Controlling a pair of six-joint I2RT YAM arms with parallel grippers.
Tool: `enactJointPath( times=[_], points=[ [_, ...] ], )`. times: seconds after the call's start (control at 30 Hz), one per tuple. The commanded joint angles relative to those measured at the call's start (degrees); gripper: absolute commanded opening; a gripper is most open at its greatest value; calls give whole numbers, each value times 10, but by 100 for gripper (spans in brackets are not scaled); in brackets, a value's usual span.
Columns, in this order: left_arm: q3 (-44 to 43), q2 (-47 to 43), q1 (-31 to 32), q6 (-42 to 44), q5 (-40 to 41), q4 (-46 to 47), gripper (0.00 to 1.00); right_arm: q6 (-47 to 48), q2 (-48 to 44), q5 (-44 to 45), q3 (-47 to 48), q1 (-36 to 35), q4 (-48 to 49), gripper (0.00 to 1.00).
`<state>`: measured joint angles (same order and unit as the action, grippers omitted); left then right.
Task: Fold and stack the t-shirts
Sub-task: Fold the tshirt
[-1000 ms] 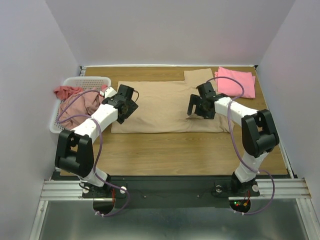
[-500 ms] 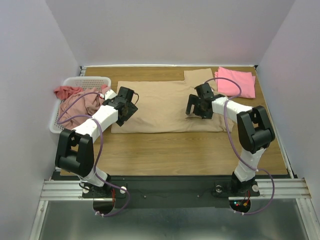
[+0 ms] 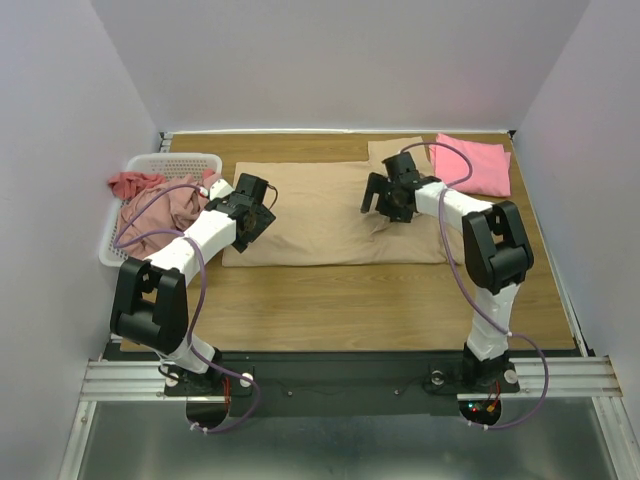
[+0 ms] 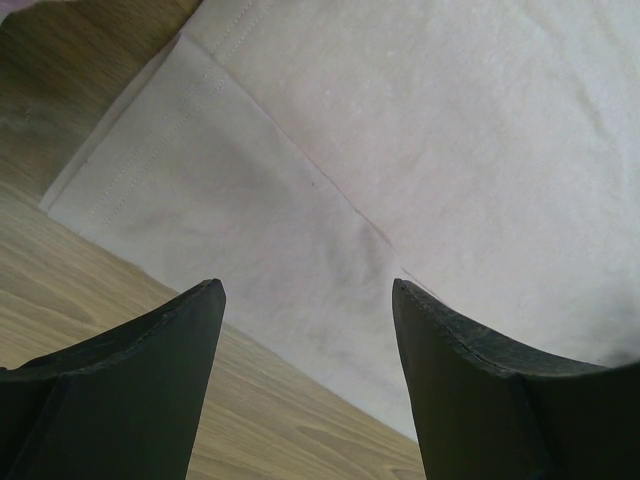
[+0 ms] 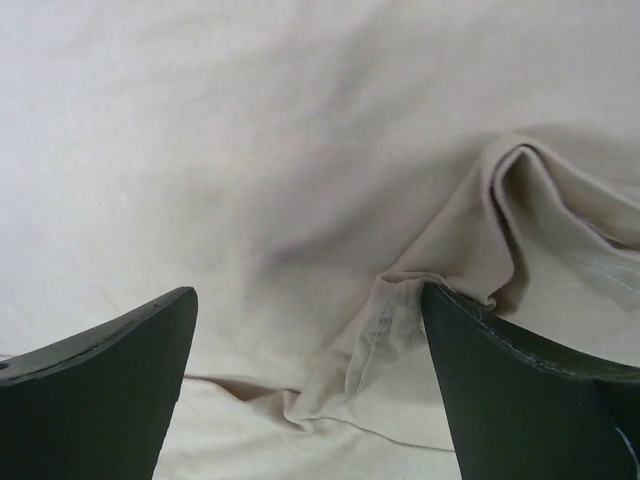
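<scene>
Two claws hung over the tan shirt (image 3: 320, 215), which lay spread flat across the middle of the table (image 3: 350, 300). The left claw (image 4: 305, 300) stood with its fingers parted and nothing between them, above the shirt's left end where a stitched hem met bare wood. The right claw (image 5: 308, 310) was likewise spread and empty, poised over a rumpled ridge (image 5: 520, 170) of cloth toward the shirt's right end. A bright pink shirt (image 3: 475, 165) lay folded at the far right corner. A dusty-pink shirt (image 3: 165, 210) and a salmon-red shirt (image 3: 128, 183) sat heaped in the white basket (image 3: 175, 158) at the left.

The step in hand appeared to be taking hold for a fold. To do it well, each claw would probably need to drop straight onto a hem and pinch every layer there, not just the top one. The right side called for care: the ridge looked loose, so closing on its crest alone might drag a wrinkle across the cloth. Lifting both ends evenly would likely keep the fold square.
</scene>
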<state>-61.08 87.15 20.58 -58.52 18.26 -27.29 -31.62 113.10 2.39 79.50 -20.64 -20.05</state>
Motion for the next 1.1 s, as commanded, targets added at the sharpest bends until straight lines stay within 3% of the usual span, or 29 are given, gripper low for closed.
enactJointPath(
  times=[0.0,0.23,0.4,0.57,0.8,1.07],
  points=[
    [4,-8,4,2,16,-10,79,-6,27,-36,71,3,33,100],
    [7,-12,6,0,20,-16,80,38,70,12,154,3,32,100],
    [6,-14,8,-1,20,-20,80,60,68,7,153,3,32,99],
    [6,-13,13,-3,21,-19,80,87,-7,33,109,3,31,100],
    [13,0,25,-5,10,-4,79,63,-127,55,-69,3,32,100],
    [22,-6,32,-2,8,1,80,59,-97,63,-76,16,32,100]
  ],
)
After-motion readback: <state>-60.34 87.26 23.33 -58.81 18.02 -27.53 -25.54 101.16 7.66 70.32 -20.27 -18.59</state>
